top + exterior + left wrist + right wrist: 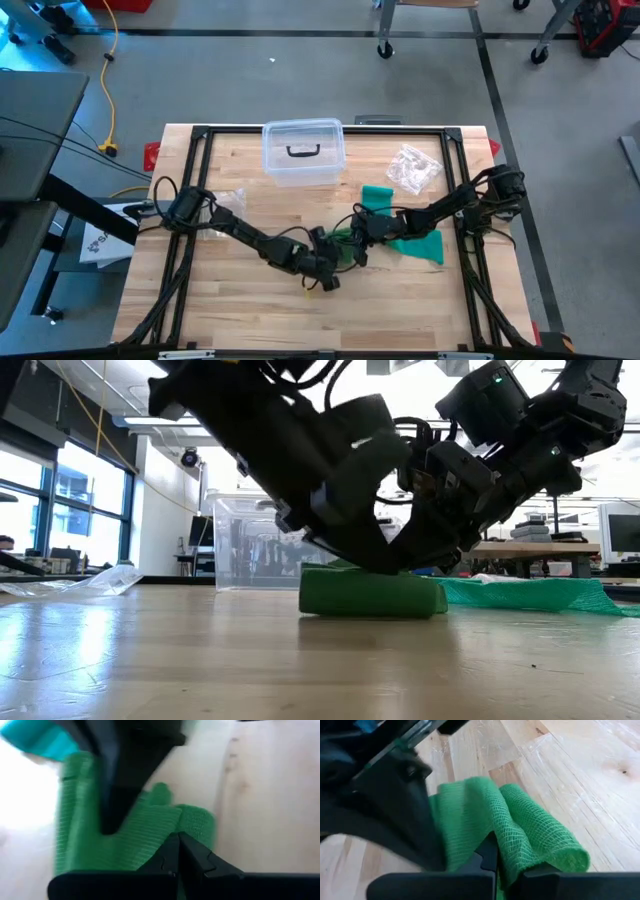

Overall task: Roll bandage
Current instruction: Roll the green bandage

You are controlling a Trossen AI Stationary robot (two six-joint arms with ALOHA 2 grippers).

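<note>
— Where on the bench (250, 310)?
— Near the middle, toward the front. Green bandage (372, 593) lying flat on the wood, partly rolled into a thick wad, with a separate teal cloth lying toward the right arm's side.
— And the left pincer (341, 254)?
— Reaching in from the left side, down low at the rolled end. Fingers closed, pressed into the green mesh; in the left wrist view, tips together right at the edge of the fabric. Hard to tell whether pinching the cloth or merely pushing on it.
— The right pincer (357, 243)?
— Coming in from the right, just beside the left one, the two nearly touching over the wad. Fingers (487, 854) closed too, tips buried in a fold of the bandage. Same doubt about an actual grip.
— Anything else on the bench?
— Clear plastic box (302, 152) with a lid and dark handle, at the back, well apart from the bandage. Crumpled clear wrapper (414, 168) at the back right. Another bit of clear plastic (72, 584) near the left arm's base.
— The roll itself, tidy?
— Loose. Seen from the right wrist, two soft humps of netting folded over each other, open at the end.
</note>
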